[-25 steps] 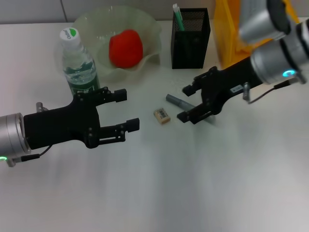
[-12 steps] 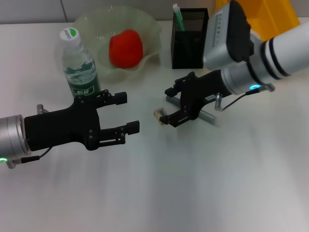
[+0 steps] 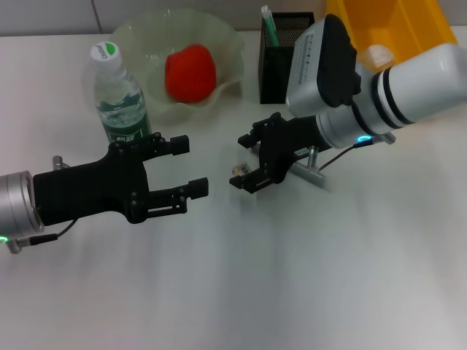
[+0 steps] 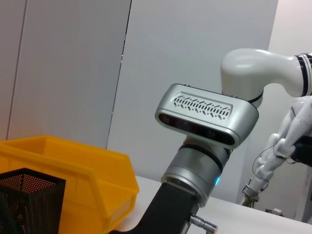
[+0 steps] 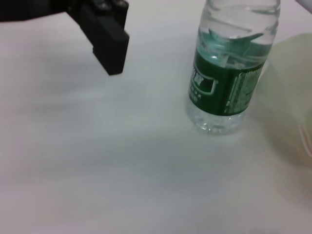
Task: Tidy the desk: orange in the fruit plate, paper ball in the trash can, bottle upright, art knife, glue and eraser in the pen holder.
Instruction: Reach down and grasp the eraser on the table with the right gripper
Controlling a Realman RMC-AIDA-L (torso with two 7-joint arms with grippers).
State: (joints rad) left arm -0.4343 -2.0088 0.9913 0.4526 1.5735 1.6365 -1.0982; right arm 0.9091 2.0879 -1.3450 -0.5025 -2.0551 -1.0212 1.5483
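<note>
Your right gripper (image 3: 246, 162) hangs with fingers spread around the small tan rectangular eraser (image 3: 238, 172), which lies on the smooth white desk (image 3: 292, 277) between its fingertips. Close off-centre and the little block could skid or tip away, since the desk looks slick. The grey cylindrical art knife (image 3: 309, 172) lies just behind the gripper, near enough to be nudged. Your left gripper (image 3: 186, 166), fingers apart, hovers empty well aside, beside the upright clear plastic bottle (image 3: 117, 95).

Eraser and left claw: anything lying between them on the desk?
Nothing: head view shows bare desk between the eraser and left claw.
</note>
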